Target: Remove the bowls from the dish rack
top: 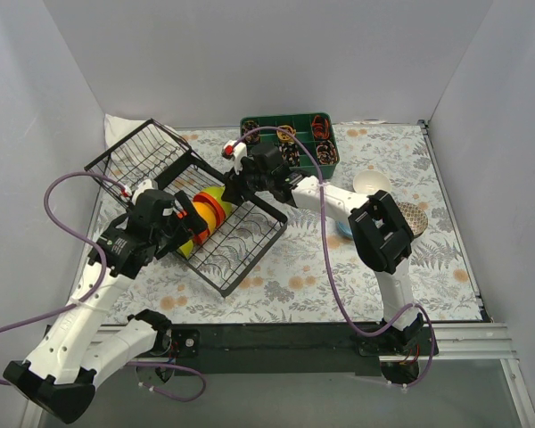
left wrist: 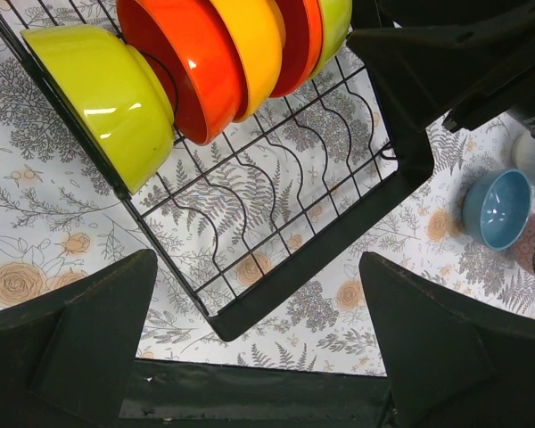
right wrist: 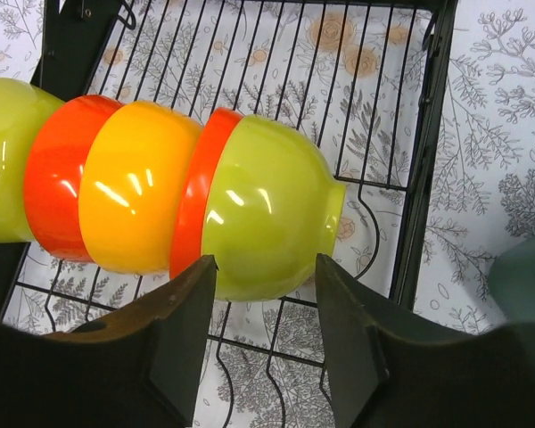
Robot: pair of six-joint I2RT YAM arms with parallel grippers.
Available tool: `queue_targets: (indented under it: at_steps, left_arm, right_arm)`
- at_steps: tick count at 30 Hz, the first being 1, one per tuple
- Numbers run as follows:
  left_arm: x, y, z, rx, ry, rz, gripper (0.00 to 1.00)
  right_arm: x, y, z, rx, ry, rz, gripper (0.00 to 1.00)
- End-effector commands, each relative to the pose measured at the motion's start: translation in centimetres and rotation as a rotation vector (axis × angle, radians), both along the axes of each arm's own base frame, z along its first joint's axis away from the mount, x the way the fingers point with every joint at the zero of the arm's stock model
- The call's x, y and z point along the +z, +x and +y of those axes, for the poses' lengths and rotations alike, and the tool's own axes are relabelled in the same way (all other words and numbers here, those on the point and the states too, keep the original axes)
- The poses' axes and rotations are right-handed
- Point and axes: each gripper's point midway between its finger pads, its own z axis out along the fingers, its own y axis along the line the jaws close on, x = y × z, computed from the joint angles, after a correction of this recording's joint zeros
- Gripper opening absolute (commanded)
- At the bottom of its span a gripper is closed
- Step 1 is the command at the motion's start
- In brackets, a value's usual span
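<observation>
The black wire dish rack (top: 241, 241) holds a row of bowls on edge: lime (left wrist: 98, 98), red-orange (left wrist: 183, 62), yellow-orange (left wrist: 250, 40), red (left wrist: 299, 36) and lime (left wrist: 334, 27). My right gripper (right wrist: 266, 263) is open, its fingers on either side of the end lime bowl (right wrist: 267, 209) in the rack; I cannot tell whether they touch it. In the top view it (top: 236, 183) is over the rack's far side. My left gripper (left wrist: 257, 263) is open and empty above the rack's left side, by the bowls in the top view (top: 185, 227).
A white bowl (top: 372, 183), a blue bowl (left wrist: 497, 207) and a mosaic bowl (top: 413, 217) sit on the floral cloth right of the rack. A green divided tray (top: 290, 143) stands at the back. The rack's tilted wire panel (top: 143, 156) rises at back left.
</observation>
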Motion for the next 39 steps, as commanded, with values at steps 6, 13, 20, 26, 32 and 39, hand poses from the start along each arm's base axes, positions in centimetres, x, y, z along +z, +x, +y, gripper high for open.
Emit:
queue_targets:
  at_steps: [6,13,20,26,32,39]
  left_arm:
    - [0.5,-0.4,0.5,0.008,0.0,-0.019,0.98]
    - [0.3,-1.0,0.6,0.01,-0.003,-0.006,0.98]
    - [0.4,-1.3,0.8,0.015,-0.006,-0.001,0.98]
    - [0.3,-1.3,0.7,0.009,-0.007,0.003,0.98]
    - [0.2,-1.3,0.4,-0.003,-0.01,0.006,0.98]
    - [0.1,-1.2,0.1,-0.011,-0.023,0.007,0.98]
  right_arm:
    - [0.2,-0.7,0.5,0.046,0.036,0.023,0.77]
    - [-1.6,0.4,0.6,0.015,0.012,0.029,0.81]
    - [-3.0,0.8,1.2,0.027,0.004,0.047,0.84]
    - [-3.3,0.7,1.9,0.06,0.017,0.058,0.86]
    - [-3.8,0.5,2.5,0.097,0.024,0.066,0.89]
    - [-5.1,0.3,2.1,0.107,0.006,0.078,0.84]
